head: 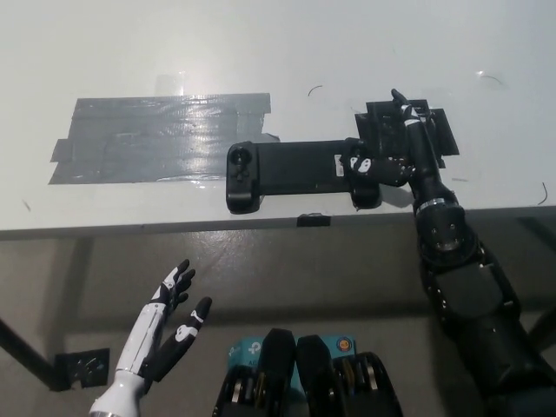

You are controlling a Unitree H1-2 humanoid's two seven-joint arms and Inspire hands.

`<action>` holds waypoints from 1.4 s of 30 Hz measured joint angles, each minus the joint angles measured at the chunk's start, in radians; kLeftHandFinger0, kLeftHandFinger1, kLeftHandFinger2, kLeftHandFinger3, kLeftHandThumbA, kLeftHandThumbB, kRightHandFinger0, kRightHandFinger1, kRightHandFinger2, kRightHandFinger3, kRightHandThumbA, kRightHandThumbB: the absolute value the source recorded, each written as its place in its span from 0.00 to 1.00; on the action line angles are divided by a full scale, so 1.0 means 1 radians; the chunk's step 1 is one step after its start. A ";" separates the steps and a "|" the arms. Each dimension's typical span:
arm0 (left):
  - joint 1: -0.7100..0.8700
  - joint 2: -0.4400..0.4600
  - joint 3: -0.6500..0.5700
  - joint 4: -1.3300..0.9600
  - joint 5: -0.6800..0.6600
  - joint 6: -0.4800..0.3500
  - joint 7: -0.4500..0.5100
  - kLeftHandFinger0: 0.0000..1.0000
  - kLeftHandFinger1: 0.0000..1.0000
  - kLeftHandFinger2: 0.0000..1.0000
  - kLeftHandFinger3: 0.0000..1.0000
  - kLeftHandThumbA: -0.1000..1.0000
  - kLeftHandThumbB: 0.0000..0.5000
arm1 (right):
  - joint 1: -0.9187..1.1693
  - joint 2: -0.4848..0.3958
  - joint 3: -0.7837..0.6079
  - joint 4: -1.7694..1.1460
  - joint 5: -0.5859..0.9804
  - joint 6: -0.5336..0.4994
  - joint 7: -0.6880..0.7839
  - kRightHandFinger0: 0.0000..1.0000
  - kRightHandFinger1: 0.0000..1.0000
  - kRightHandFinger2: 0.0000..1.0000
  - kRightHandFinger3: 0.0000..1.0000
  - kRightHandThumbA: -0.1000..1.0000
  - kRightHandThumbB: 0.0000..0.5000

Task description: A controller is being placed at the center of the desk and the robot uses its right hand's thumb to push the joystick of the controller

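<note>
My black right hand (401, 155) is spread open, thumb resting on the right grip of the flat black game controller (301, 174) near the white desk's (261, 43) near edge. My white left hand (169, 317) hangs open below.

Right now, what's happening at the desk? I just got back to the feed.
The black right hand is up on the white desk, its thumb lying on the right end of the black controller, about where that end's joystick sits. Whether it is actually pushing can't be told. The controller lies near the desk's front edge, between a grey tape patch and a black pad. The white left hand rests open below the desk, lower left.
</note>
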 measured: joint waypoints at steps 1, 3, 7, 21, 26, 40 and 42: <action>-0.001 0.000 0.000 0.000 0.000 0.000 0.000 1.00 1.00 1.00 1.00 0.77 0.00 | -0.004 0.000 -0.001 0.008 0.003 -0.002 -0.003 1.00 1.00 1.00 1.00 0.96 0.37; -0.005 0.000 0.000 0.000 0.000 0.000 0.000 1.00 1.00 1.00 1.00 0.77 0.00 | -0.013 0.000 -0.005 0.028 0.010 -0.006 -0.008 1.00 1.00 1.00 1.00 0.85 0.16; -0.007 0.000 0.000 -0.001 0.000 0.000 0.000 1.00 1.00 1.00 1.00 0.76 0.00 | -0.022 0.000 -0.009 0.069 0.020 -0.012 -0.014 1.00 1.00 1.00 1.00 0.10 0.00; -0.012 0.000 0.001 -0.001 0.000 0.001 0.000 1.00 1.00 1.00 1.00 0.75 0.00 | -0.034 0.008 -0.032 0.129 0.049 -0.080 -0.045 1.00 1.00 1.00 1.00 0.00 0.00; -0.016 0.000 0.001 -0.001 -0.001 0.001 0.000 1.00 1.00 1.00 1.00 0.75 0.00 | -0.030 0.009 -0.031 0.108 0.052 -0.091 -0.049 1.00 1.00 1.00 1.00 0.51 0.12; -0.019 0.000 0.000 0.004 -0.001 0.003 0.000 1.00 1.00 1.00 1.00 0.76 0.00 | 0.192 0.010 0.022 -0.425 0.051 -0.057 -0.016 1.00 1.00 1.00 1.00 1.00 0.53; -0.019 0.000 0.000 0.004 -0.001 0.003 0.000 1.00 1.00 1.00 1.00 0.76 0.00 | 0.244 0.010 0.036 -0.498 0.052 -0.052 -0.008 1.00 1.00 1.00 1.00 1.00 0.53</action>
